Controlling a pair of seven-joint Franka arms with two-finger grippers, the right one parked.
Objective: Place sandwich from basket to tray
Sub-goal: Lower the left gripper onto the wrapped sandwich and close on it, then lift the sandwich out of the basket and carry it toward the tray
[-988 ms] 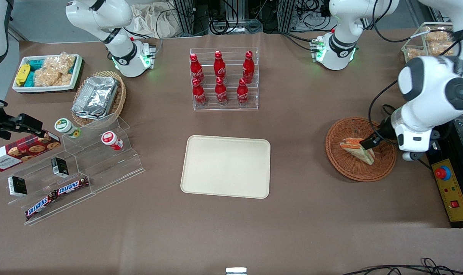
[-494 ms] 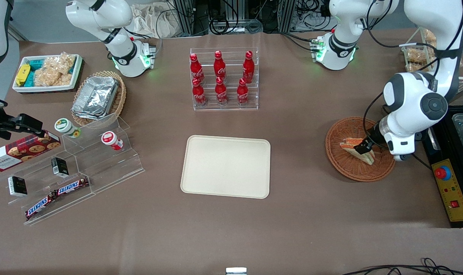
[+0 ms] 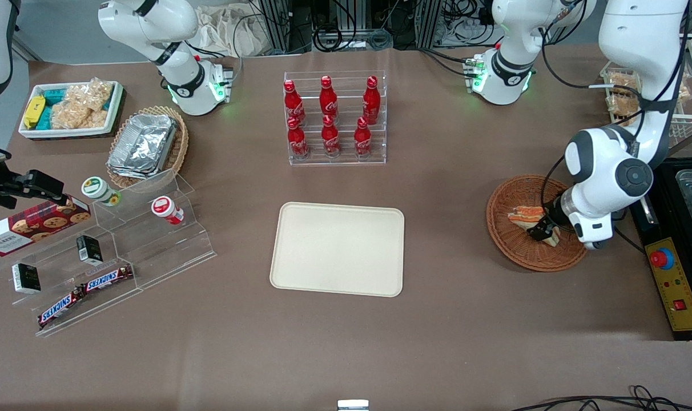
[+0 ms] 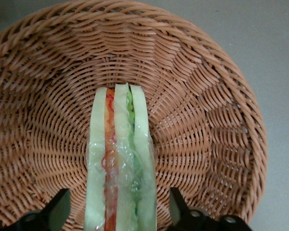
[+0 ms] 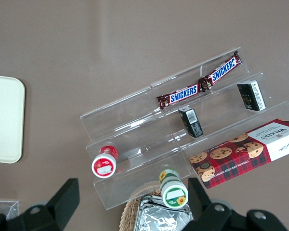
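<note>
The left arm's black two-finger gripper [image 4: 119, 211] is lowered into the round reddish-brown wicker basket [image 4: 207, 120], fingers spread wide astride, not touching, the plastic-wrapped triangular sandwich [image 4: 120, 163] lying there. The cream rectangular tray [image 3: 337, 249] is well apart.

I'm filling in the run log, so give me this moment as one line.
phase: grasp approach | gripper: open, straddling sandwich | sandwich: in basket, not lifted | tray: nothing on it
</note>
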